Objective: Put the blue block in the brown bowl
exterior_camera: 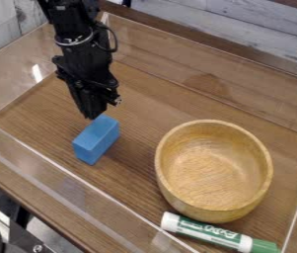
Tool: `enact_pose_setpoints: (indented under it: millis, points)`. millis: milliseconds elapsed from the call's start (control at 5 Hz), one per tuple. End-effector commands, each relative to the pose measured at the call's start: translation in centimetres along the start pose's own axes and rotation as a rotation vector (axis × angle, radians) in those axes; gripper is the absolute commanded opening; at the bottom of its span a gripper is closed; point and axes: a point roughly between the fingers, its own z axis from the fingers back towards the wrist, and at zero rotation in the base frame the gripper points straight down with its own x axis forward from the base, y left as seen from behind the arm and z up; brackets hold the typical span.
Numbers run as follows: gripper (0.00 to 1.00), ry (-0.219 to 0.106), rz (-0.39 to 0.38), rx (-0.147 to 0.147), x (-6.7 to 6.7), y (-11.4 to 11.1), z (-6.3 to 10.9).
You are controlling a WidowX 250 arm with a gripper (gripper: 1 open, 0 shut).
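The blue block lies on the wooden table, left of centre, with its long side running from the gripper toward the near edge. My black gripper points straight down just behind the block's far end, and its fingers are pressed together with nothing visible between them. The fingertips end right at the block's far top edge; I cannot tell whether they touch it. The brown bowl stands empty to the right of the block, apart from both block and gripper.
A green-and-white marker lies in front of the bowl near the table's front edge. Low clear plastic walls border the wooden surface on the front and left sides.
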Motion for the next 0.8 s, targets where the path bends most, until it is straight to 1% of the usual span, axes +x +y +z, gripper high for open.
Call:
enact_pose_setpoints:
  millis: [0,200,400,600]
  points:
    - [1.00,-0.040,-0.018,0.016,0.92,0.10,0.77]
    - [1.00,-0.040,-0.022,0.015,0.88,0.10,0.45]
    - [0.00,-0.041,-0.024,0.015,0.94,0.12,0.49]
    - [0.00,-0.041,-0.026,0.016,1.01,0.14,0.56]
